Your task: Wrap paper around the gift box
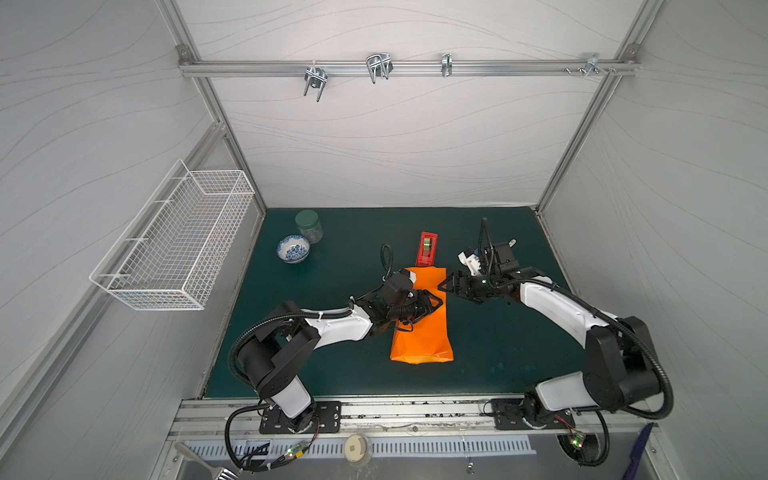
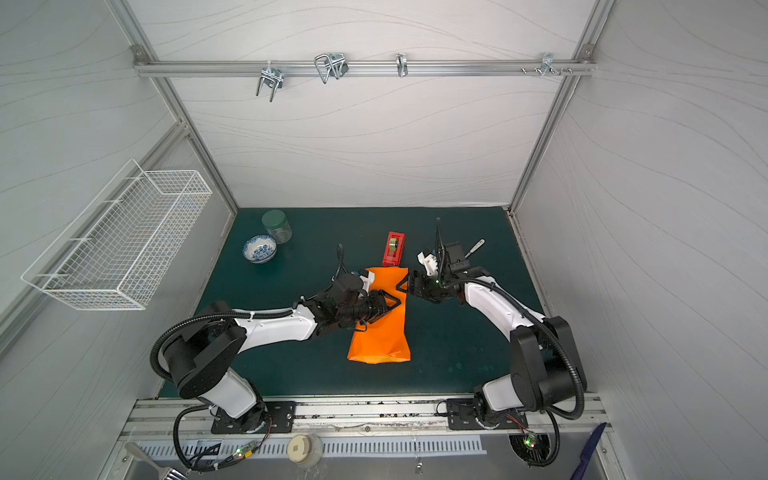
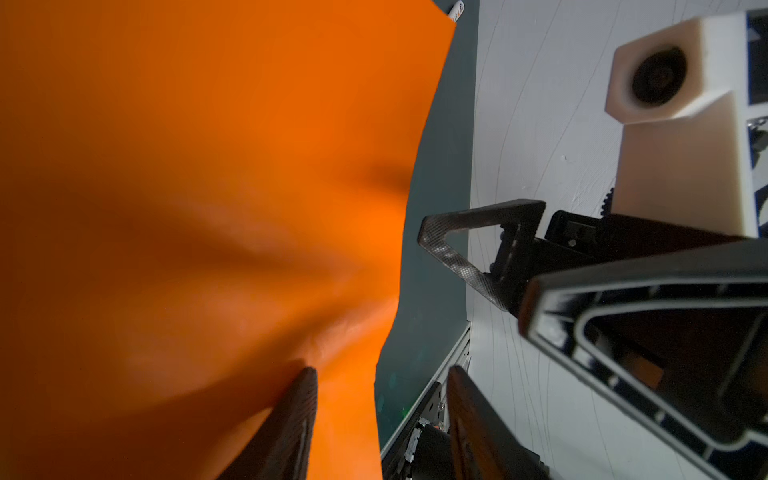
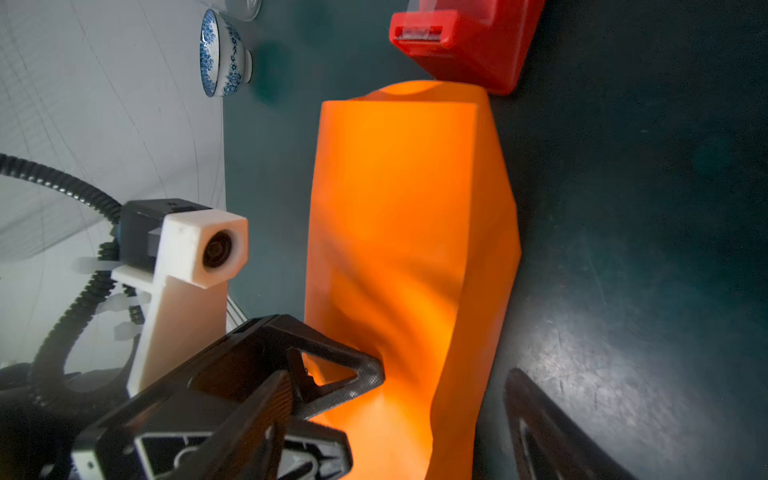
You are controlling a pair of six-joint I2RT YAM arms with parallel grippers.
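The orange paper [image 1: 422, 336] [image 2: 380, 336] lies folded into a long loose tube on the green mat [image 1: 498, 340], running from front to back. The gift box is hidden, nowhere visible outside the paper. My left gripper [image 1: 436, 301] [image 2: 392, 305] hovers over the tube's middle, open; in the left wrist view [image 3: 382, 370] one finger rests against the paper [image 3: 208, 208] and the other stands off its edge. My right gripper [image 1: 442, 286] [image 2: 403, 284] [image 4: 399, 374] is open wide at the tube's right edge, tip to tip with the left one. The paper [image 4: 395, 208] bulges hollow.
A red tape dispenser [image 1: 427, 248] [image 4: 465, 41] touches the tube's far end. A blue-patterned bowl [image 1: 293, 248] and a green-lidded jar [image 1: 309, 225] stand at the back left. A small white pen-like item [image 2: 476, 247] lies behind the right arm. A wire basket [image 1: 178, 237] hangs on the left wall.
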